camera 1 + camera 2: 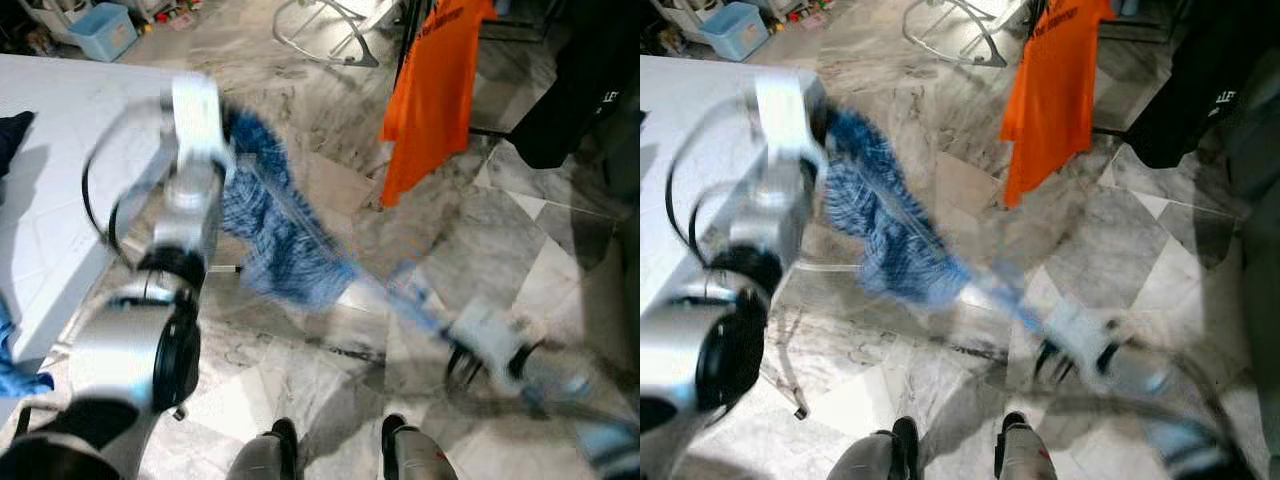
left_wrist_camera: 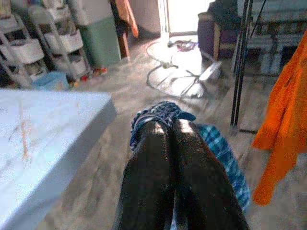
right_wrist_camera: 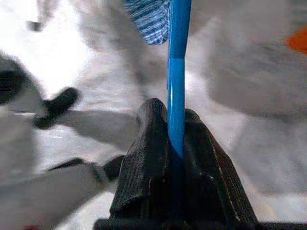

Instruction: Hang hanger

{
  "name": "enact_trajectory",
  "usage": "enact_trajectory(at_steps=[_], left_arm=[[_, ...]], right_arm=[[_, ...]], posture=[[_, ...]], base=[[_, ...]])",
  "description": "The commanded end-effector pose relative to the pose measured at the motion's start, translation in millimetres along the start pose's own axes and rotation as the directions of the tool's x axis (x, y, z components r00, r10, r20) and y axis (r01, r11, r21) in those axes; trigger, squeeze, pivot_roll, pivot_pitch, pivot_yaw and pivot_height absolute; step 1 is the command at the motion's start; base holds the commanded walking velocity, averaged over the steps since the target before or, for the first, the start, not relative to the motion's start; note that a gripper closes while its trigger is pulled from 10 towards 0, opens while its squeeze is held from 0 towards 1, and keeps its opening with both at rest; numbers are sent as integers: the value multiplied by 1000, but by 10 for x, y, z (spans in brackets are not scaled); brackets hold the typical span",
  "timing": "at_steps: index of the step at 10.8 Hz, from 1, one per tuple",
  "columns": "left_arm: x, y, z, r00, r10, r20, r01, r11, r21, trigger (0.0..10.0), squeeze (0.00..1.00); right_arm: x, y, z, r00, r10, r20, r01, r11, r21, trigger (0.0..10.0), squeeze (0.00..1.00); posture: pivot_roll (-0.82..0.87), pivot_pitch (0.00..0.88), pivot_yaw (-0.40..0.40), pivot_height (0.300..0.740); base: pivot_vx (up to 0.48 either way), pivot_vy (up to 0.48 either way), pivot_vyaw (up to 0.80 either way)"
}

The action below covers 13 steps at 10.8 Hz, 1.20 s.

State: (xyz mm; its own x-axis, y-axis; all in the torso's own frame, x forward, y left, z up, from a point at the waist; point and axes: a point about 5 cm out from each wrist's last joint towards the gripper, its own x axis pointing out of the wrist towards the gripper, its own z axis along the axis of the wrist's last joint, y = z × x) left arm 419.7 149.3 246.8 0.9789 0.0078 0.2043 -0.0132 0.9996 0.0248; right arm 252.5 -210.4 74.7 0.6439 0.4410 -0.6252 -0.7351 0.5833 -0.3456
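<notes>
A blue hanger (image 3: 176, 72) is pinched between the pressed-together jaws of the right gripper (image 3: 176, 143), its bar running straight out beyond the fingertips toward a blue plaid garment (image 1: 275, 235). That garment is draped over the hanger and is bunched directly ahead of the left gripper (image 2: 173, 143), whose jaws are pressed together against the cloth; a firm hold on it cannot be told. Both arms are blurred above a grey marble floor (image 1: 330, 180). A white worktop (image 2: 43, 129) is seen to the left of the left jaws, and an orange shirt (image 1: 435, 90) is hung well beyond them.
</notes>
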Motion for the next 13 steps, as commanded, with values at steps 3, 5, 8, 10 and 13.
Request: enact_trajectory(at_steps=[3,5,8,10,13], left_arm=[[13,-20,41,1000,9,11,-10,998,58,10000,0],[-92,-152,-274,995,-33,-98,50,985,167,10000,0],[-134,-162,-397,989,9,-149,27,972,234,10000,0],[-77,-87,-255,992,82,-96,-61,977,206,10000,0],[29,39,58,983,186,-8,-183,975,129,10000,0]], right_arm=[[17,176,89,992,86,89,-91,994,57,10000,0],[-74,-61,485,934,-74,351,30,991,128,10000,0],[-177,-103,677,868,-100,486,-7,977,214,10000,0],[-146,-85,538,911,-94,402,10,978,206,10000,0],[-45,11,-32,997,-64,45,58,989,136,10000,0]], posture=[[-227,263,154,740],[-234,265,157,740],[-240,270,151,740],[-242,267,151,740],[-247,265,152,740]], base=[[0,0,0],[0,0,0],[0,0,0],[0,0,0],[0,0,0]])
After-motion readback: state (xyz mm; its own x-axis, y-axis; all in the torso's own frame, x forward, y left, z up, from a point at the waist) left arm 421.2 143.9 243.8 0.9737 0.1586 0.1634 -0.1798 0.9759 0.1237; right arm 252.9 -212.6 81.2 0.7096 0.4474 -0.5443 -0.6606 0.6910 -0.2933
